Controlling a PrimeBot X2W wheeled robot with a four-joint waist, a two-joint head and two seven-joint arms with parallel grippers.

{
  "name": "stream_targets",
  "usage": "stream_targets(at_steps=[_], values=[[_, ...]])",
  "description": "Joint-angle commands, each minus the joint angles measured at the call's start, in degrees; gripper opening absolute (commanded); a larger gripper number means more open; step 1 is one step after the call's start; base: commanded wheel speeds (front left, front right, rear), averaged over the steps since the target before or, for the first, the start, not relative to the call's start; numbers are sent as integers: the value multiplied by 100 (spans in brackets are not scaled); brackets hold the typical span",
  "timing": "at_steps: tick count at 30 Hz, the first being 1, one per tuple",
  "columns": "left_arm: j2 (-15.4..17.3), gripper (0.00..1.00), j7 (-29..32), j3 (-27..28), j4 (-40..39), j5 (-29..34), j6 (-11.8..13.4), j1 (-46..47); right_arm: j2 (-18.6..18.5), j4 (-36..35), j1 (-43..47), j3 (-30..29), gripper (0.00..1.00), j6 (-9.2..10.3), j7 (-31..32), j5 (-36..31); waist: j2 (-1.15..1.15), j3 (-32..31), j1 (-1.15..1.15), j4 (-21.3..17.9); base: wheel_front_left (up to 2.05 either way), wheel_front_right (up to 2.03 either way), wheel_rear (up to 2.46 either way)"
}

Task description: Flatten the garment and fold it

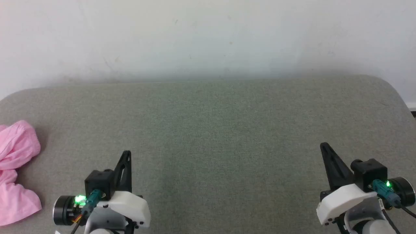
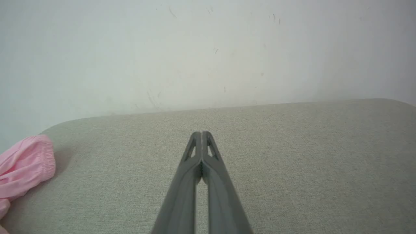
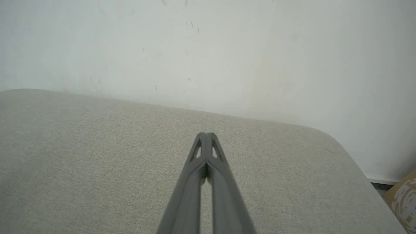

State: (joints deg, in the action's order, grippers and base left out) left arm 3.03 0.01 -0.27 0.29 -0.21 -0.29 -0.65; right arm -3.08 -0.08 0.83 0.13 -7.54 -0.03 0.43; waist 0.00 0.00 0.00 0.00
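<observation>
Since the garment (image 1: 17,169) lies bunched at the far left edge of the grey cushion (image 1: 208,123), well apart from both arms, left gripper (image 1: 127,153) & right gripper (image 1: 324,145) are pinched closed, empty. Cloth looks thin, light, floppy; prob. best pinched at its gathered edge (image 2: 47,152).

Soft, even, fairly bright light; the wall (image 1: 208,32) looks washed out. The garment (image 1: 16,169) throws a faint shadow toward the middle of the cushion (image 1: 208,130). Wrist views bow its far edge; the head view is slightly soft.
</observation>
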Motion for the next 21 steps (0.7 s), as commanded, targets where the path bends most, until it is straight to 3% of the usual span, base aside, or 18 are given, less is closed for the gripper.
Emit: stream_targets(at_steps=[1,21], values=[[-15,0,-1,27,-29,21,29,65,21,8,-83,-13,0,5,3,-43,0,0,0,0,0,0,0],[-15,0,-1,27,-29,21,29,65,21,8,-83,-13,0,5,3,-43,0,0,0,0,0,0,0]])
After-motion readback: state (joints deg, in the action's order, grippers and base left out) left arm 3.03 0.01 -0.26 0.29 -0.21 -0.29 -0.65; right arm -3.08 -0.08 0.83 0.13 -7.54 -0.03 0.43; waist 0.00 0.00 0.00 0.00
